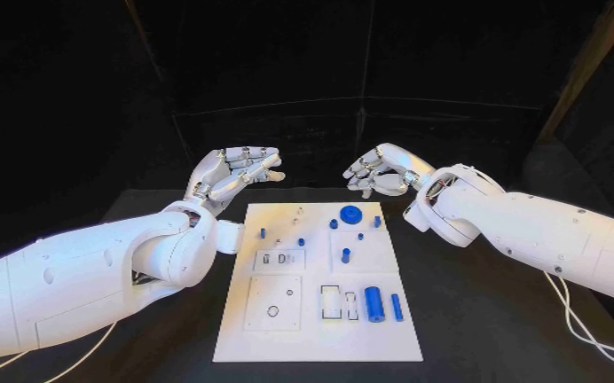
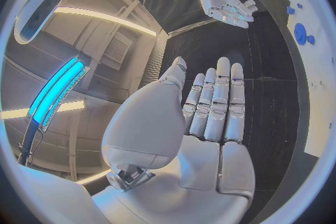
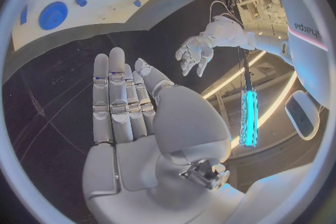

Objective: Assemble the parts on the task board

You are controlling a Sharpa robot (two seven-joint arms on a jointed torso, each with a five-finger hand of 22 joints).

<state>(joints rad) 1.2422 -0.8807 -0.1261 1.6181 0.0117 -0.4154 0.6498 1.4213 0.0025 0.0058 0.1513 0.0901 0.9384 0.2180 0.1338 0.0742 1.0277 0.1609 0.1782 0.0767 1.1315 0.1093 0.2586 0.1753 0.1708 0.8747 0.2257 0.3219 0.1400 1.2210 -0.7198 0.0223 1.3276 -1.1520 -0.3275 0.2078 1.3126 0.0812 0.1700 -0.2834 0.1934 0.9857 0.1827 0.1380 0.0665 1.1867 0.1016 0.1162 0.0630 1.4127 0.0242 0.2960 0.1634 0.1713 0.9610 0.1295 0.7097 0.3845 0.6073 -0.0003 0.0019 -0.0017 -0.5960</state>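
Risk entry: your left hand (image 1: 238, 170) and right hand (image 1: 381, 170), fingers loosely apart, hold nothing; blue parts (image 1: 373, 303) lie below the fingertips on the task board (image 1: 243, 334); a hasty reach probably scatters them.

This is a robotics lab or test cell — not a home or shop. A black table (image 1: 486, 312) stands inside an enclosure of black curtain walls (image 1: 384, 37), dark frame bars rising behind the table. On the table's middle lies a white task board (image 1: 320, 339) with small blue parts (image 1: 373, 303) set out in order, a bench-test fixture. Beyond the table, the wrist views show a bare industrial ceiling with strip lights (image 2: 105, 18) and an upright glowing blue light tube (image 3: 248, 117) — workshop-style fittings.
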